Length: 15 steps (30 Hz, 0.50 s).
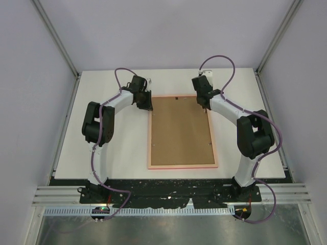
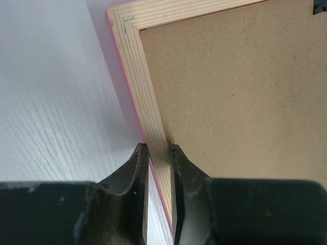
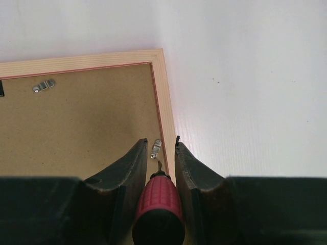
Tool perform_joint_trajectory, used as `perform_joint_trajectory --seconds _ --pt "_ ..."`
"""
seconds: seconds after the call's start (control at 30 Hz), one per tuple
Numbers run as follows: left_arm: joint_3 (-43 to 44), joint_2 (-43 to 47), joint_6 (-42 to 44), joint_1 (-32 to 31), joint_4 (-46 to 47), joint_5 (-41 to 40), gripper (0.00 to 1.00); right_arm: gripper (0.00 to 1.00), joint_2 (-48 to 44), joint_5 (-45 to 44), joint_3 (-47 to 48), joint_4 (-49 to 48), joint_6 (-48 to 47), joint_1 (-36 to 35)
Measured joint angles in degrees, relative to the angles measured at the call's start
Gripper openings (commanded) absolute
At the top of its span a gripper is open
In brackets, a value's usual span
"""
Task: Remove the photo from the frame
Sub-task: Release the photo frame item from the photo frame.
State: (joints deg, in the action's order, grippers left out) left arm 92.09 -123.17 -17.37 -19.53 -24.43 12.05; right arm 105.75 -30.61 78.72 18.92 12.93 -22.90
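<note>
- Top external view: the frame (image 1: pixel 182 166) lies back-up on the tabletop (image 1: pixel 112 153), with a brown backing board (image 1: pixel 180 130) filling it.
- Left hand (image 2: pixel 158 148): clenched on the frame's side rail, one finger outside it and one inside against the board. The far corner is ahead of the fingertips. Judged role: pinning the frame flat.
- Photo: not in view; presumably beneath the board.
- Right hand (image 3: pixel 161 148): grasping a red-handled screwdriver (image 3: pixel 158 214). The blade pokes out between the fingertips, its tip at a small metal tab (image 3: pixel 156 148) just inside the rail.
- Step in hand, as I read it: swinging tabs off the rail.
- To do it well: seat the tip against the tab's free end and push sideways away from the rail, pressing lightly so the board isn't gouged.
- The left clamp should hold firm so the frame can't skate.
- A second tab (image 3: pixel 44 85), ahead and left of the right hand, needs the same.
</note>
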Motion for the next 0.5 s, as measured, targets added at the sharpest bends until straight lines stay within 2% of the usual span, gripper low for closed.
perform_joint_trajectory --seconds 0.5 --pt "0.0 0.0 0.0 0.0 0.11 0.04 0.0 0.08 1.84 -3.41 0.04 -4.13 -3.45 0.0"
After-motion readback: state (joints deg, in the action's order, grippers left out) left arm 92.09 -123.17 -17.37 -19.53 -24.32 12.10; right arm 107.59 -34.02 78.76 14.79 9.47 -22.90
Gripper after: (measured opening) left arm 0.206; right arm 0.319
